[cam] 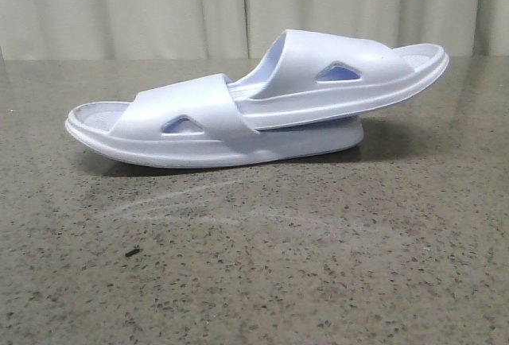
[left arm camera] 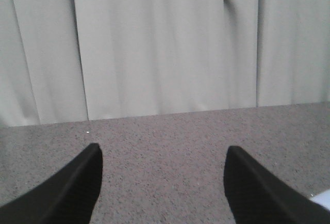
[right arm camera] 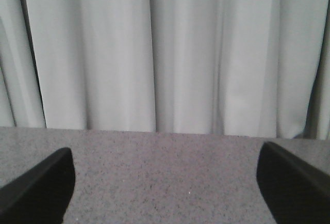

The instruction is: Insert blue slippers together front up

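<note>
Two pale blue slippers lie on the speckled grey table in the front view. The lower slipper (cam: 183, 126) rests flat with one end at the left. The upper slipper (cam: 342, 75) has one end tucked under the lower one's strap and its other end raised to the right. Neither gripper shows in the front view. My left gripper (left arm camera: 162, 182) is open and empty over bare table; a pale sliver at that view's corner (left arm camera: 322, 197) may be a slipper. My right gripper (right arm camera: 165, 182) is open and empty over bare table.
A pale curtain (cam: 238, 7) hangs along the table's far edge. A small dark speck (cam: 132, 252) lies on the table near the front left.
</note>
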Controlling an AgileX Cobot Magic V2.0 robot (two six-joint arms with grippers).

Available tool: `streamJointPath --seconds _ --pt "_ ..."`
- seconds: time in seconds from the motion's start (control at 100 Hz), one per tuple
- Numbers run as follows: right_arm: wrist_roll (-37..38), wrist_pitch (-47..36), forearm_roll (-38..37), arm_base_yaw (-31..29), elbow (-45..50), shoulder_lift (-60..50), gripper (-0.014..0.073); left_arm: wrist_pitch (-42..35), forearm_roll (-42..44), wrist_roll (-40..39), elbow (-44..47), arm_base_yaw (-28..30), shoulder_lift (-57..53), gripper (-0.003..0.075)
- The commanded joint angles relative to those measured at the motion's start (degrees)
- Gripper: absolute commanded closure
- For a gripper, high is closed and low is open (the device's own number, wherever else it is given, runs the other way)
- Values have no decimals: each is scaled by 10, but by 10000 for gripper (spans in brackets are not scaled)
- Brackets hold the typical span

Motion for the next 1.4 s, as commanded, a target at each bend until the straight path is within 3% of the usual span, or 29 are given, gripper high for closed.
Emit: streamJointPath --seconds 0.0,0.45,0.54,0.67,0.76,0.85,0.98,1.07,1.39 --pt "-10 -21 -8 1 14 -30 -38 -2 -19 -2 13 -5 -19 274" --pt "-10 -8 8 1 153 -256 -38 3 -23 -2 32 -52 -41 286" --pt "-10 -9 8 1 158 -266 -37 18 -23 -2 32 -53 -41 341" --pt "-10 -2 8 7 158 -267 -23 19 -23 -2 32 -53 -41 491" --pt "-10 -3 8 16 158 -267 69 22 -23 -2 32 -53 -41 605" --pt "-10 -3 8 21 158 -267 246 23 -23 -2 32 -66 -41 704" --pt "-10 -2 8 21 158 -267 548 13 -23 -2 32 -105 -41 704" --pt "-10 3 8 21 158 -267 699 -2 -23 -2 32 -126 -41 705" --pt "-10 8 9 21 158 -266 701 -19 -23 -2 32 -142 -41 704"
